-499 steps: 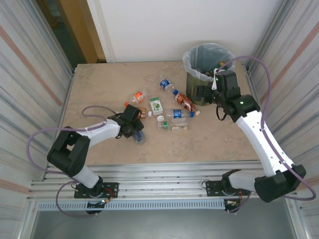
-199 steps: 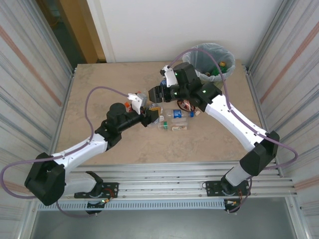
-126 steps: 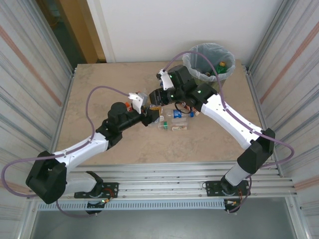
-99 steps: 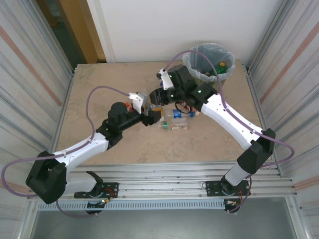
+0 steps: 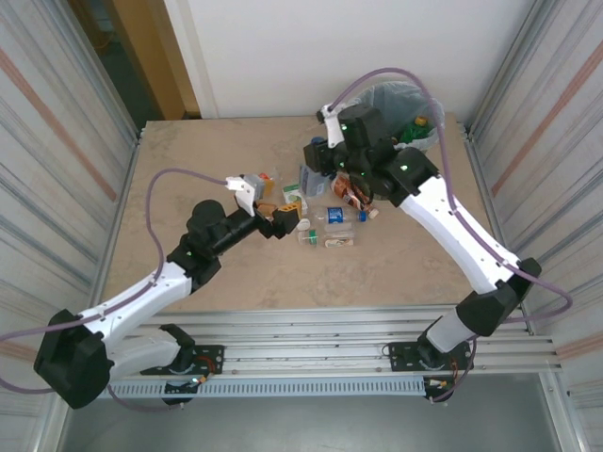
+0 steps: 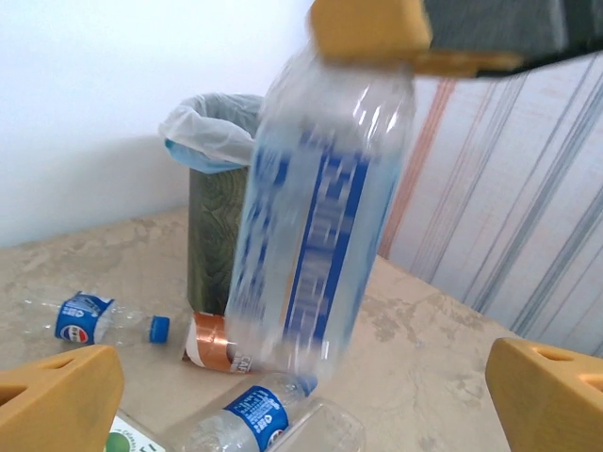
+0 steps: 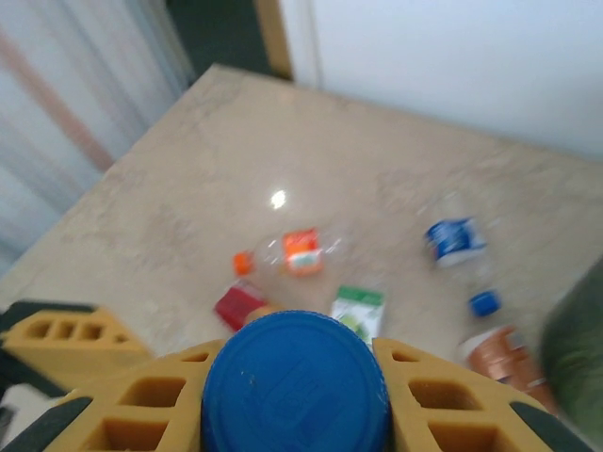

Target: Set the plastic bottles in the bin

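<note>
From above, the right claw (image 5: 316,162) hung over the worktop (image 5: 188,169), left of the bin (image 5: 429,104). It pinched a clear, blue-labelled bottle (image 5: 309,181) by its top. The left claw (image 5: 280,218) sat near it, lower in the view, with its fingers spread and nothing between them. Loose bottles (image 5: 330,228) lay on the worktop near both claws.

In the left wrist view, the left claw (image 6: 301,400) was spread wide, one finger at each lower corner. The bottle (image 6: 320,217) hung tilted in front of it, off the worktop (image 6: 443,348), gripped at its top by the right claw's fingers (image 6: 367,24). The bin (image 6: 219,226) stood behind with its liner folded over the rim. Three bottles (image 6: 89,317) lay near its foot.

In the right wrist view, the right claw (image 7: 297,381) was pressed onto the bottle, whose blue cap (image 7: 297,400) sat between its fingers. Below, blurred bottles (image 7: 301,251) lay scattered on the worktop (image 7: 283,132), and the bin's (image 7: 577,348) dark side showed at the right edge.
</note>
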Robot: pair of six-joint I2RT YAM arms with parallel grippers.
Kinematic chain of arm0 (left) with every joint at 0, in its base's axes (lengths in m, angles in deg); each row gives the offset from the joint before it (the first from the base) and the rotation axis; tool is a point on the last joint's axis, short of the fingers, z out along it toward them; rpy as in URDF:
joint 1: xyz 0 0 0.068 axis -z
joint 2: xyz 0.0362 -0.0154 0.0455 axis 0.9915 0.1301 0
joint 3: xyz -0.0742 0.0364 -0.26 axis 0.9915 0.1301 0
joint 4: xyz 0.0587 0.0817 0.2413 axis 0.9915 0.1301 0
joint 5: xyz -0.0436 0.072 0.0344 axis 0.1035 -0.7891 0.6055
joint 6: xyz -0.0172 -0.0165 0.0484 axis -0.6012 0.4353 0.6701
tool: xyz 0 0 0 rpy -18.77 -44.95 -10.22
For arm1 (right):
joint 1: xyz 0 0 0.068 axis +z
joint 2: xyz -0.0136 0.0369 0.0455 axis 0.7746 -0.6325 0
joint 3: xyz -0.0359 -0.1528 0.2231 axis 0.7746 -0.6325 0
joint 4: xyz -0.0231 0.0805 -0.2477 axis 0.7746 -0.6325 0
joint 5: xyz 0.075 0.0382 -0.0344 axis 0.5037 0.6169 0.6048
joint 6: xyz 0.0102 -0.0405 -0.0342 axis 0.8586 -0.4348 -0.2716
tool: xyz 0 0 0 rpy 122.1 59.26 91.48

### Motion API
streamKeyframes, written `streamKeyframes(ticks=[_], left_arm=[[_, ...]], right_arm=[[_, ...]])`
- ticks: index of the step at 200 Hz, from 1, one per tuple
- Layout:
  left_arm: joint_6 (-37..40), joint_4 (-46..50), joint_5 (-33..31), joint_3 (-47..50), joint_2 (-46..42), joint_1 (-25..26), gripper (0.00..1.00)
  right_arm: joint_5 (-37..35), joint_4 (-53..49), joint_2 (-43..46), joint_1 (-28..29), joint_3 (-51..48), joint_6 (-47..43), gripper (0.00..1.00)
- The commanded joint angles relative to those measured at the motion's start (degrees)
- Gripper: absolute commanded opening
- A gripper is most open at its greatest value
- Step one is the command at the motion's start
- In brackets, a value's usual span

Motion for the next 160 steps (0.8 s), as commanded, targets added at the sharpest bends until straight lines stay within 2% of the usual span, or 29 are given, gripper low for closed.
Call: streamKeyframes(ticks=[1, 26, 80, 119, 160], left_arm=[[0.51, 0.54, -4.15, 2.12, -1.79, 0.29, 0.99], [-0.39, 0.72, -6.94, 3.58, -2.73, 0.27, 0.99], [-1.96, 1.13, -9.97, 5.16, -4.55, 0.16, 0.99], [-2.59, 1.62, -11.13, 6.03, -5.33, -0.01, 0.99], [-3.08, 2.8, -12.05, 6.19, -5.91, -0.46, 0.99]], right_arm=[[-6.62, 4.99, 3.47, -3.25, 2.09, -5.52, 0.21], [-6.11, 9.48, 4.13, -9.32, 2.49, -6.19, 0.21], [1.72, 16.42, -1.16, -23.17, 6.29, -5.15, 0.22], [5.44, 15.53, -8.9, -28.4, 12.87, -4.37, 0.22], [7.31, 14.47, -15.46, -31.2, 15.91, -2.99, 0.23]])
